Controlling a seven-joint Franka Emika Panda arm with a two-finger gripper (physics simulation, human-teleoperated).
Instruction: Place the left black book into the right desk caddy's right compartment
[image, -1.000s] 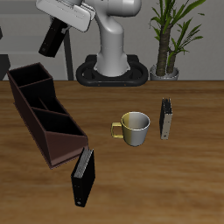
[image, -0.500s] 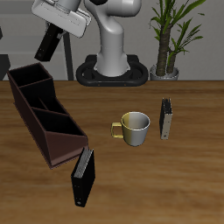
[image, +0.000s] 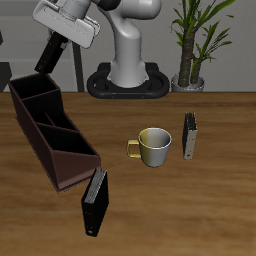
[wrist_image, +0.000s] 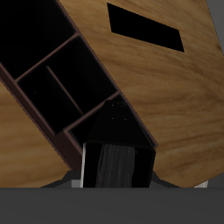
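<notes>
My gripper (image: 56, 40) is shut on the left black book (image: 47, 57), a plain black hardback. It hangs tilted in the air above the back end of the right desk caddy (image: 60, 150). The caddy is long and maroon-brown, with its sloped-cut end toward the table's front edge. Its right compartment (image: 29, 91) is the rectangular section at the far back end, and it is open. In the wrist view the book (wrist_image: 116, 144) fills the space between my fingers (wrist_image: 67, 180), with the caddy's dividers (wrist_image: 54, 80) below it.
A black book with a white spine mark (image: 94, 203) stands near the table's front edge. A yellow mug (image: 153, 147) and a black book with a grey page edge (image: 189, 136) are mid-table. The robot base (image: 126, 78) and a potted plant (image: 192, 45) are behind.
My gripper has carried the black book sideways and a little lower, from near the robot base toward the space above the caddy's back end. Nothing on the table has moved.
</notes>
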